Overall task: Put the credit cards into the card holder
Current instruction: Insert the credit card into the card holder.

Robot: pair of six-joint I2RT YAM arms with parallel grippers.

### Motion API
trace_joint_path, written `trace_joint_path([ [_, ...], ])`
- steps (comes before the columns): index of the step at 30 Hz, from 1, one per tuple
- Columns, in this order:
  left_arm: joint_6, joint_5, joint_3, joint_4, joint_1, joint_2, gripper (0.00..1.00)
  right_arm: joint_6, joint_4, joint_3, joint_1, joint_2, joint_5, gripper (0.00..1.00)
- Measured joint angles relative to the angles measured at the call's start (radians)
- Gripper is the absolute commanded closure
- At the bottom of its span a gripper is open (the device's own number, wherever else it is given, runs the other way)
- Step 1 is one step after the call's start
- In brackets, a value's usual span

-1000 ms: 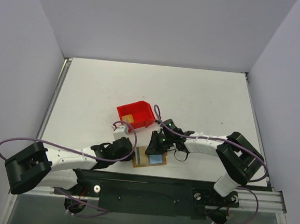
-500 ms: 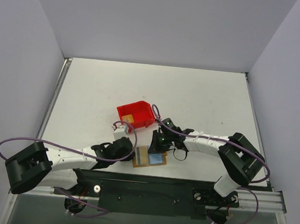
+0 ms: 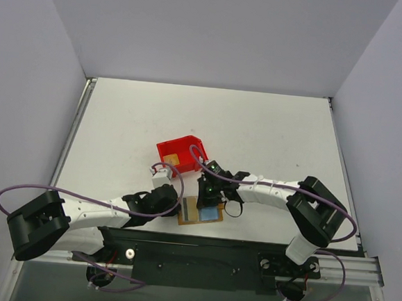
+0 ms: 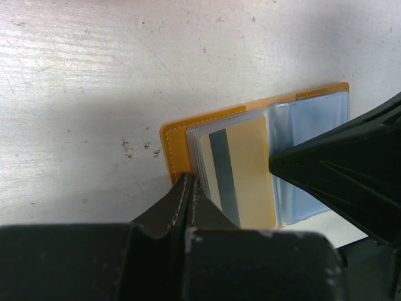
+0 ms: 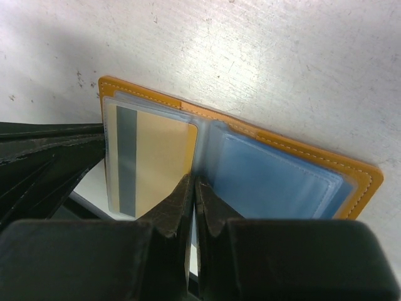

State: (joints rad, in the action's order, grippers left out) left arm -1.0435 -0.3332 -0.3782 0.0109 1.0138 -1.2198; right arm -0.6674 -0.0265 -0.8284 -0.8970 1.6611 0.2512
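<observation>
Left gripper (image 4: pixel 190 183) pinches the floppy card holder (image 4: pixel 175 139) at its edge; right gripper (image 5: pixel 193 187), fingers together, sits at the fold — stiff, slick credit card (image 4: pixel 250 169), probably edge-grip only.

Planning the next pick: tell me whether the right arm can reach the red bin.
Probably yes: the bin lies just beyond the right gripper, open-topped, with nothing between them.
</observation>
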Motion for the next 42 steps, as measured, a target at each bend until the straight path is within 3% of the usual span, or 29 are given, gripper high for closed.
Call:
trace_joint_path([
  [23,0.000,0.004,-0.010,0.012,0.002,-0.019,1.00,0.054,0.153,-0.094,-0.074,0.027,-0.168,1.00],
  [32,0.000,0.004,-0.010,0.012,0.002,-0.020,1.00,0.071,0.160,-0.109,-0.082,0.039,-0.154,1.00],
  [42,0.000,0.004,-0.010,0.013,0.002,-0.020,1.00,0.063,0.075,-0.078,-0.075,0.041,-0.038,1.00],
])
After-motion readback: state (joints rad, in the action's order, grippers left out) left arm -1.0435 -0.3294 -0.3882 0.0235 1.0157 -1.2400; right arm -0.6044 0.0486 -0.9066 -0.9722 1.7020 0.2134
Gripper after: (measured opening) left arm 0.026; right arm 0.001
